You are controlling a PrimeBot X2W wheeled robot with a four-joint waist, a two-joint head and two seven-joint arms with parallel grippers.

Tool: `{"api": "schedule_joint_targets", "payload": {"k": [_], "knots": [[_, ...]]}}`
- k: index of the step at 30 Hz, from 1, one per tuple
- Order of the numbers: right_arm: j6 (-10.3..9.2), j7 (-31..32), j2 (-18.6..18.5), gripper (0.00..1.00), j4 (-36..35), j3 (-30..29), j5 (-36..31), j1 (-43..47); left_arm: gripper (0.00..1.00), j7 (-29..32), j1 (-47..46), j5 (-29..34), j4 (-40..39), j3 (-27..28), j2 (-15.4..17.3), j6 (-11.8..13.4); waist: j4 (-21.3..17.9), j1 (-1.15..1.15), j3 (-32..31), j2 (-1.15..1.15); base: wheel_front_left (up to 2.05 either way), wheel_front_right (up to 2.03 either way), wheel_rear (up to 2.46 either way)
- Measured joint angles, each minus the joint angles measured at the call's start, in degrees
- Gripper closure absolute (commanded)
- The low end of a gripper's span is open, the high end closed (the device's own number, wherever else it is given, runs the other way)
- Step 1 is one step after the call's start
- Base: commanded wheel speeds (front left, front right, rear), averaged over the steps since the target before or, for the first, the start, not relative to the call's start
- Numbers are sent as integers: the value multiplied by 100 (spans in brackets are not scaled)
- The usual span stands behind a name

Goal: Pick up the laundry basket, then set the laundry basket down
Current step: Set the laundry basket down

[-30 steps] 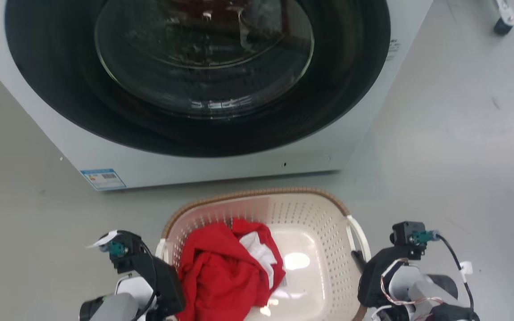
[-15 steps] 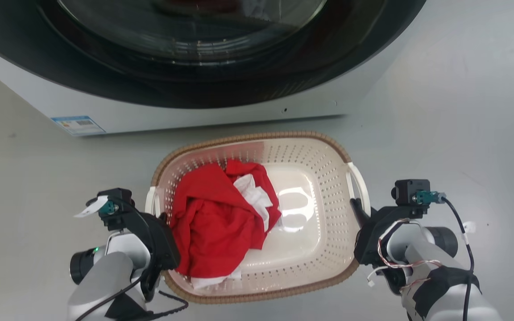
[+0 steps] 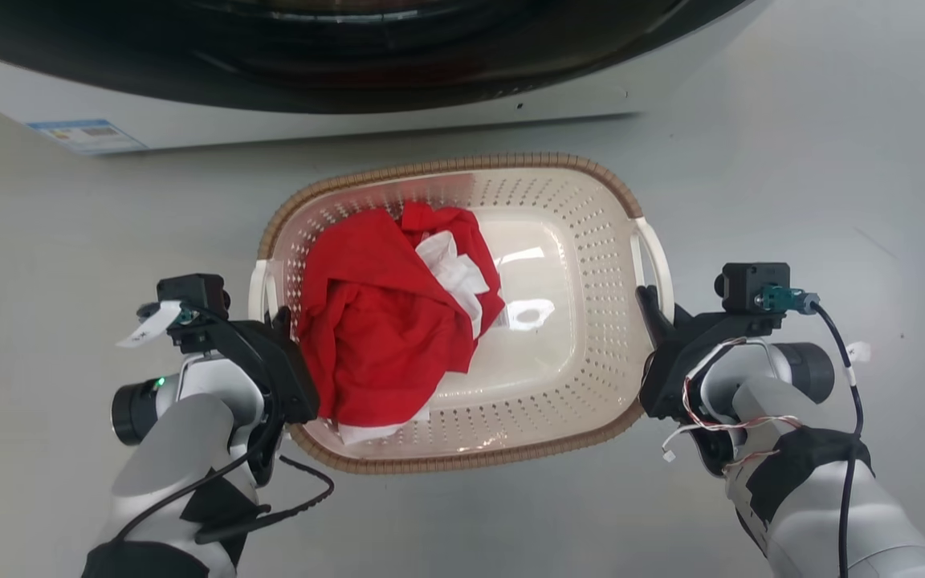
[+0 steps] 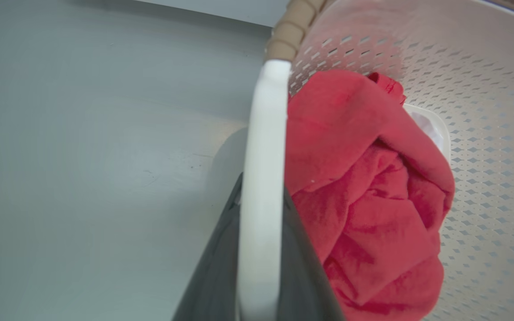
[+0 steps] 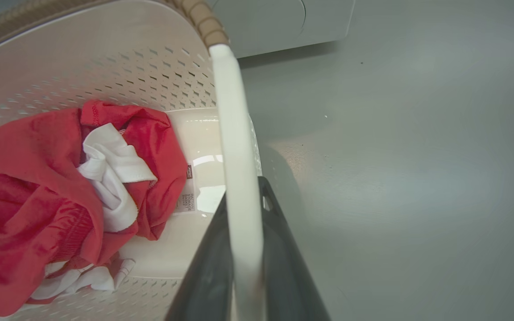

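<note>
Near the washing machine's [image 3: 350,128] front edge — laundry basket [image 3: 446,165], floor [image 3: 792,160] either side.

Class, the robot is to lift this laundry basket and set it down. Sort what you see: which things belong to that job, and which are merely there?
Job: laundry basket, its left handle and right handle, left gripper, right gripper.

Merely there: washing machine, its blue label, red garment and white cloth in the basket, grey floor.

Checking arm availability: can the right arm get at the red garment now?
Probably not: the right gripper has its jaws shut on the laundry basket's white handle; it must release first.
</note>
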Motion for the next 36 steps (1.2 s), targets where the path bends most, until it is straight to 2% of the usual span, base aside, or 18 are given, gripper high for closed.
{"api": "schedule_joint_targets", "payload": {"k": [27, 36], "knots": [[-19, -408, 5, 100, 46, 5, -35, -783, 100, -567, -764, 54, 36, -4, 101, 16, -23, -1, 1342, 0, 0, 0, 0], [-15, -465, 15, 100, 115, -70, 16, -879, 100, -660, -887, 58, 82, -13, 89, -51, -35, -3, 1559, -3, 0, 0, 0]]}}
